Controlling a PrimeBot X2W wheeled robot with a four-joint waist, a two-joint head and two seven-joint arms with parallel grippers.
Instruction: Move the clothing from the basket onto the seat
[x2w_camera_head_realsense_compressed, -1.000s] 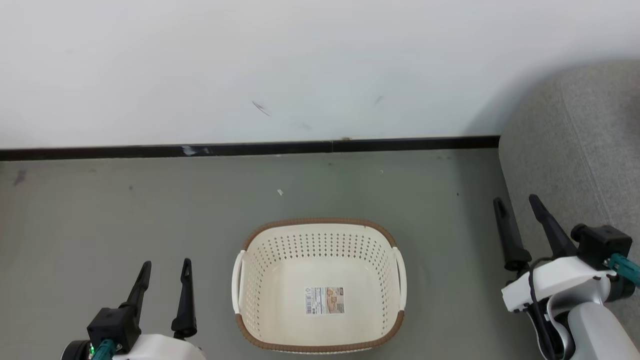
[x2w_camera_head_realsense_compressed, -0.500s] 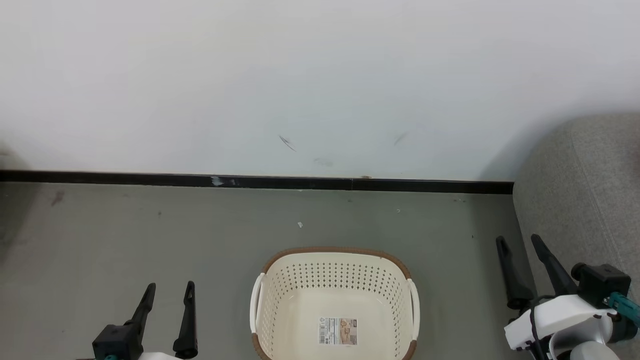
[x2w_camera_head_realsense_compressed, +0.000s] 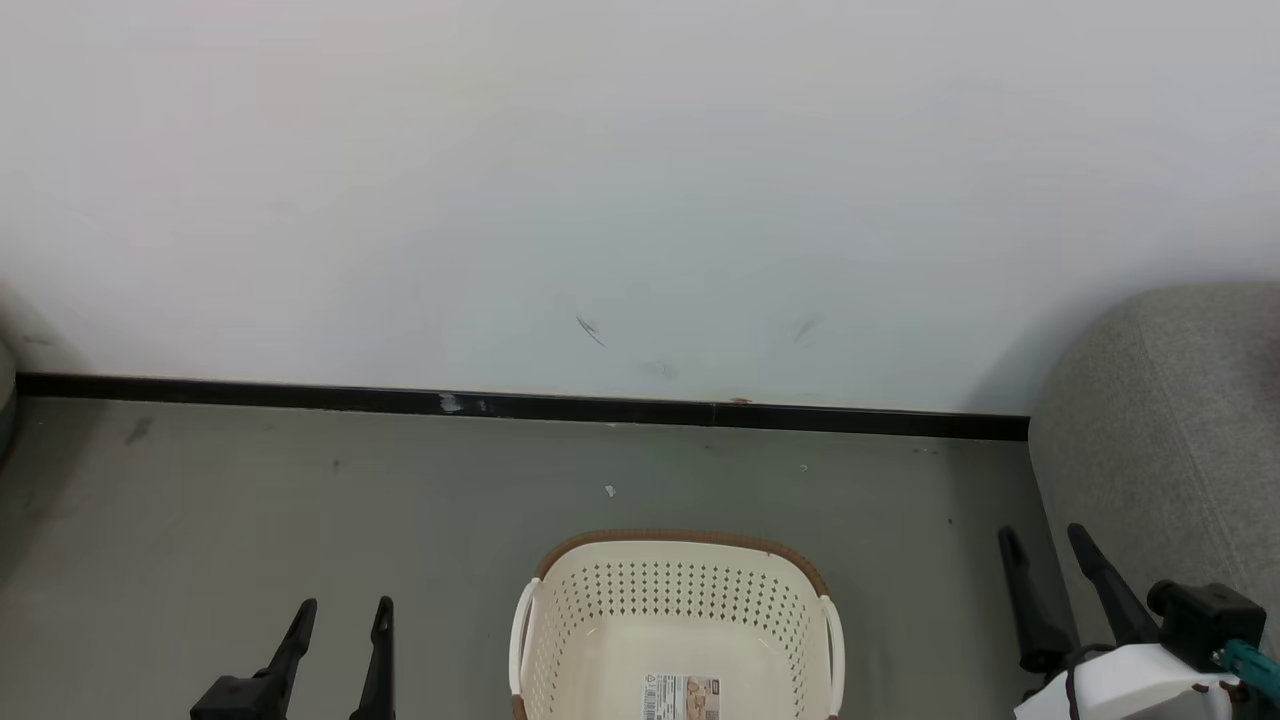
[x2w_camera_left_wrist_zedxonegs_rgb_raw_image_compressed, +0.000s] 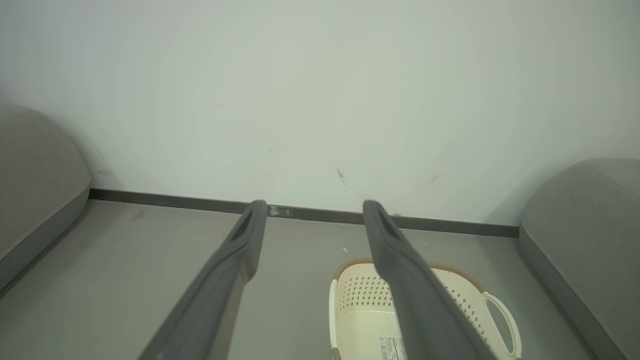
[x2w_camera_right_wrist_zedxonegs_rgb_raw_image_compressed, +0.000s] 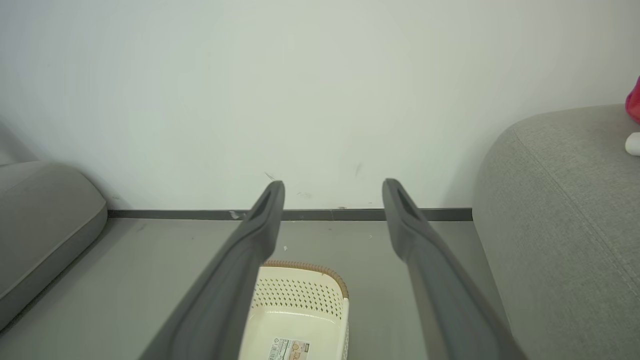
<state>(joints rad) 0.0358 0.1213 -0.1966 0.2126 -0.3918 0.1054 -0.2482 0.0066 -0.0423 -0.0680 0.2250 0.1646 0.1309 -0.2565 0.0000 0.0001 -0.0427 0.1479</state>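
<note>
The soft red clothing (x2w_camera_right_wrist_zedxonegs_rgb_raw_image_compressed: 634, 102) is sitting on the big grey woven seat (x2w_camera_right_wrist_zedxonegs_rgb_raw_image_compressed: 560, 200), the cream perforated plastic basket (x2w_camera_head_realsense_compressed: 680, 590) is lying empty, and the left gripper (x2w_camera_head_realsense_compressed: 346, 605) and right gripper (x2w_camera_head_realsense_compressed: 1041, 532) are hanging open, empty-handed, so basically done imo.

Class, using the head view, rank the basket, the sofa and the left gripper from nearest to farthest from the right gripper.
1. Sofa, close beside the right gripper, on its right.
2. Basket, off to its left, at bottom centre.
3. Left gripper, beyond the basket, at lower left.
</note>
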